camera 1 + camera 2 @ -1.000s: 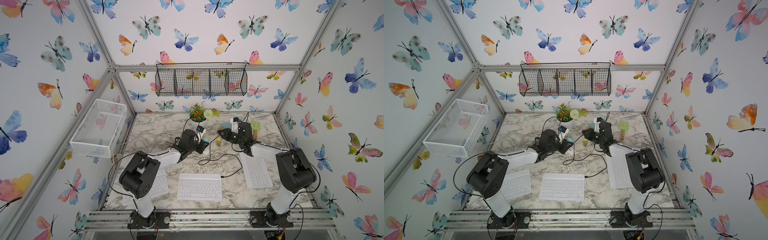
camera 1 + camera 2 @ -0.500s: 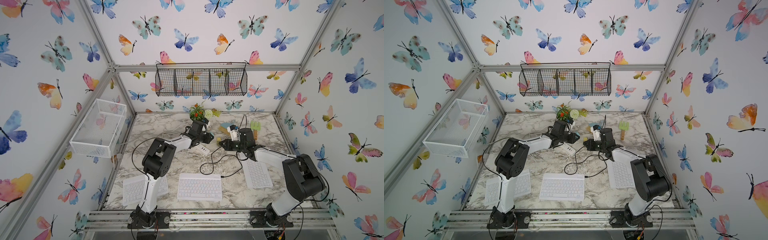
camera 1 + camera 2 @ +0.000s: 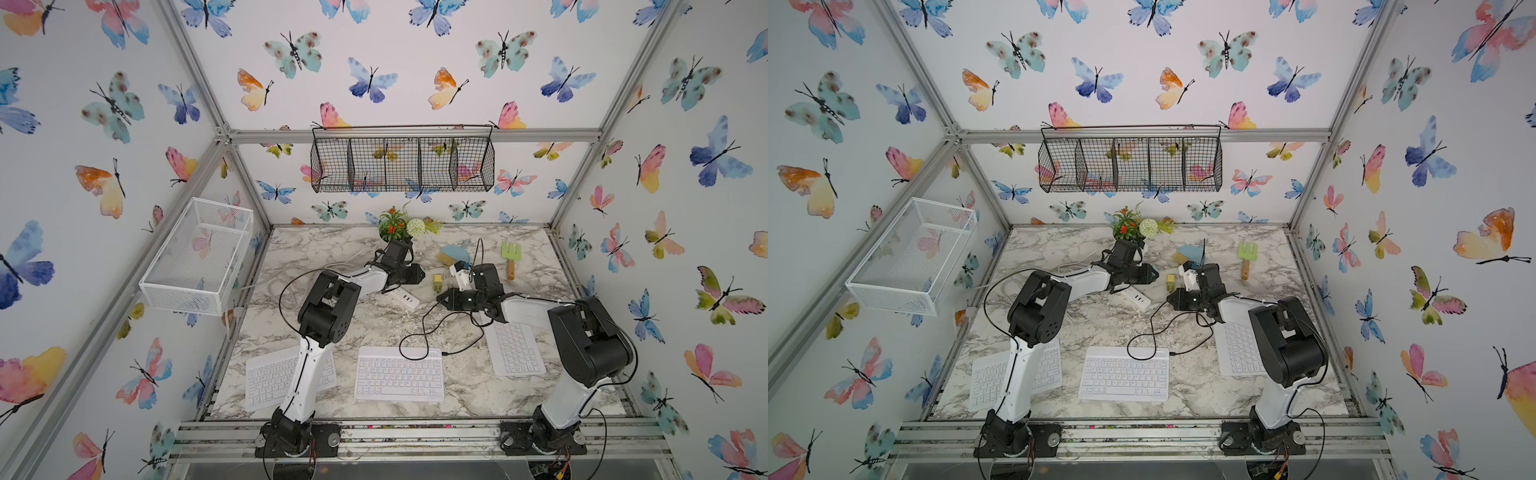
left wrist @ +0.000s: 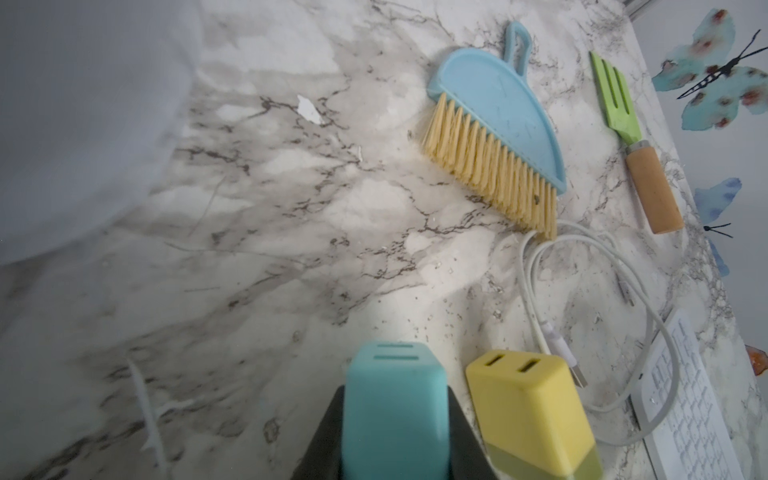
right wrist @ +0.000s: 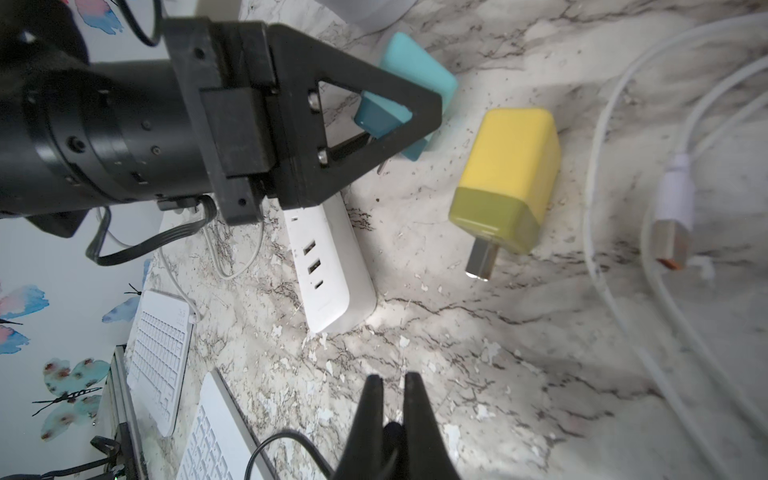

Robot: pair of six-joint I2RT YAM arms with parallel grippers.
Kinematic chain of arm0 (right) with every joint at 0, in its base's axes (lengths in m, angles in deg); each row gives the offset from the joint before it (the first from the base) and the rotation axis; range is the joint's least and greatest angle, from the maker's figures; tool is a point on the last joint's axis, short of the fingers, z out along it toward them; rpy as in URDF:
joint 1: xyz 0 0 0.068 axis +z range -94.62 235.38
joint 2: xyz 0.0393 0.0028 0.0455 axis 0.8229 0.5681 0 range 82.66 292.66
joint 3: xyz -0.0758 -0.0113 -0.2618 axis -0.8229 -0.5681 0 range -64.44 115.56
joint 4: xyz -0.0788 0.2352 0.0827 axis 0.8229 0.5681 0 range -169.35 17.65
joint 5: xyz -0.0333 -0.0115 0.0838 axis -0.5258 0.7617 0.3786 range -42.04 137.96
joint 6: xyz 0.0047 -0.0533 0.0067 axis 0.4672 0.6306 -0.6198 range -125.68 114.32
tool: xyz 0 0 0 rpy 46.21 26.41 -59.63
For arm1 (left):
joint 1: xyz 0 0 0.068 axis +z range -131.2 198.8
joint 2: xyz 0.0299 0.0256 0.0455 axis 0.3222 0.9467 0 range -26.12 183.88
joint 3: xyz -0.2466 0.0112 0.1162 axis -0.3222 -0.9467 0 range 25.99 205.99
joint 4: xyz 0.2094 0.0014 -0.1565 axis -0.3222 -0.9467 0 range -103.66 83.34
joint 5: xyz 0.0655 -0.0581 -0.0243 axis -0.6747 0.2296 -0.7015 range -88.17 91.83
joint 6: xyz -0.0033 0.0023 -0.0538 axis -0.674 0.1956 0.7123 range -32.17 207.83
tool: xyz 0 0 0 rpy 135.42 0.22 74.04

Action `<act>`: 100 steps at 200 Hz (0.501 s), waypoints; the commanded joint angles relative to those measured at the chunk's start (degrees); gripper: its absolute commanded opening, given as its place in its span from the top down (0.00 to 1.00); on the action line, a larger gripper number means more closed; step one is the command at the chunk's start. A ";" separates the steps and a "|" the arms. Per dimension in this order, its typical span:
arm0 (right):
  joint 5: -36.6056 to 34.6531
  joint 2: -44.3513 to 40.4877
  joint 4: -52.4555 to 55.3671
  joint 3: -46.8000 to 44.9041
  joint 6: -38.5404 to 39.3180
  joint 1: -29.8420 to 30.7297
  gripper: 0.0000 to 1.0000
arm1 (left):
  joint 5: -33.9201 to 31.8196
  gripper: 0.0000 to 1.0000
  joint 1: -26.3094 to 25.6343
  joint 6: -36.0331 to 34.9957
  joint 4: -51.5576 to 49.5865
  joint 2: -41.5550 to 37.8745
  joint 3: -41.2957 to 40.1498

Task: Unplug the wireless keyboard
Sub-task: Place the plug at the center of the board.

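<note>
Since a second ago my left arm has unfolded from the middle of the table [image 3: 332, 249] and reached toward the back. That has uncovered the white power strip [image 3: 404, 297], which now lies in the open just beside its wrist. My left gripper [image 3: 419, 275] is clamped on a teal charger [image 4: 395, 395], and the left wrist view shows the block squeezed between the two black jaws. From the right wrist view that charger sits past the strip's end, with a metal prong showing beneath it.

My right arm has drawn back a little toward the front. The right gripper [image 5: 392, 380] is pinched tight low over the marble, with the black cable [image 5: 284, 435] caught between its fingers. In both top views that cable runs from the gripper, loops over the far edge of the wireless keyboard [image 3: 399, 374] and ends at its far right corner. I cannot tell whether the plug is seated there. The keyboard lies flat at the front centre, between two plain white keyboards [image 3: 513, 349], and has not shifted.

A yellow charger [image 3: 438, 282] lies on its side between the grippers, its prong bare, just beside a loose white cable [image 4: 536, 266].
</note>
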 commanded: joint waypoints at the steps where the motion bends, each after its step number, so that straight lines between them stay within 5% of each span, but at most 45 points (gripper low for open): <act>1: 0.93 1.69 0.45 -0.57 1.00 0.34 0.97 | -1.11 0.64 0.48 1.81 -2.39 1.30 0.70; 46: -2.35 4.83 4.36 1.04 2.89 0.44 0.90 | 0.73 0.42 0.54 0.83 -2.44 -0.99 0.24; 100: -7.51 5.31 16.87 7.43 10.18 0.53 0.66 | 2.80 0.33 0.48 -0.83 -3.47 -7.00 0.78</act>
